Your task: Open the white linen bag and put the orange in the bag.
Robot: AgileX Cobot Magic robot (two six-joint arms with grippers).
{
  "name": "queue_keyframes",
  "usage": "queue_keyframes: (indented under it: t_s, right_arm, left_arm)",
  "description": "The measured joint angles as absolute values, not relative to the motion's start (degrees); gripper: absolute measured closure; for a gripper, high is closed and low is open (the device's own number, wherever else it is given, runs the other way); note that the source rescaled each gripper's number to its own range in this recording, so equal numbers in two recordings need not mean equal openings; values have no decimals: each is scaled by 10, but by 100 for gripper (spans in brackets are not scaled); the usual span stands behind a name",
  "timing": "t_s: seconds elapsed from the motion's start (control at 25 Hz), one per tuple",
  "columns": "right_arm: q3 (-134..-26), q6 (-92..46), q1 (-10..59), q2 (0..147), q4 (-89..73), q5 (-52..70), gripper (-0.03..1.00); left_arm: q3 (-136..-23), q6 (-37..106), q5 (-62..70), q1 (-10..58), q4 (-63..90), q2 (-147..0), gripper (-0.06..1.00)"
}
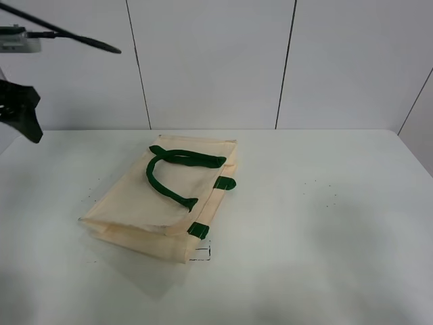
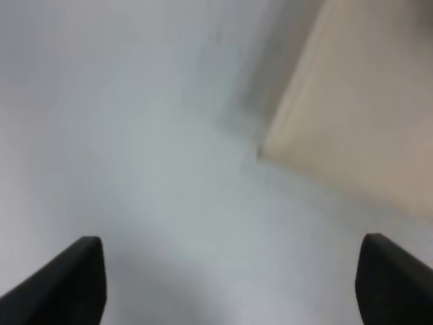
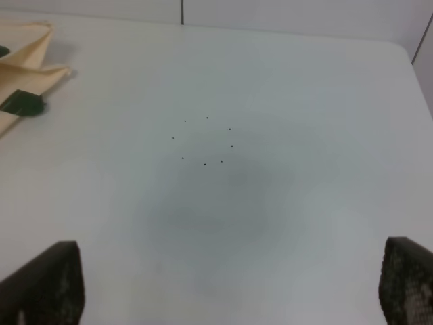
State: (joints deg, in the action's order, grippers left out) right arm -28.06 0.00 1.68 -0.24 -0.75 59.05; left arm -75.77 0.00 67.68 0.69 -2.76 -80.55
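Left arm (image 1: pixel 20 112) is seen at the far left edge of the high view, raised above the table (image 1: pixel 325 223), with a dark cable running off above it. The left gripper (image 2: pixel 230 277) is recorded with its fingers (image 2: pixel 67 281) spread wide apart and nothing held between them; in the blurred left wrist view it hangs over bare table surface, with a cream corner of the white linen bag (image 2: pixel 358 115) just beyond it.

The white linen bag (image 1: pixel 162 200) is noted lying flat on the table, left of centre, set at a slant with one short edge far and the other near. One dark green handle (image 1: pixel 177 169) is curled in a loop on top of the cloth; two short green strap ends (image 1: pixel 226 183) are seen along the bag's right edge. A small faint rectangular mark (image 1: pixel 201 252) is seen on the table just beside the bag's near right corner.

Right of the bag, the table is bare white with a cluster of tiny dark specks (image 3: pixel 205 141). The right gripper (image 3: pixel 230 284) is recorded with its fingers (image 3: pixel 47 284) wide apart and empty, over that speckled patch and well apart from the bag (image 3: pixel 27 68). The right gripper is visible in its own wrist view only
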Motion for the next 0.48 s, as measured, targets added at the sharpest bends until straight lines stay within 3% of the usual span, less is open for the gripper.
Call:
queue_keyframes:
  t_s: [0.48]
  right_arm:
    - [-281, 0, 17, -2, -8, 591, -3]
  left_arm:
    - [-411, 14, 669, 7, -27, -434, 1]
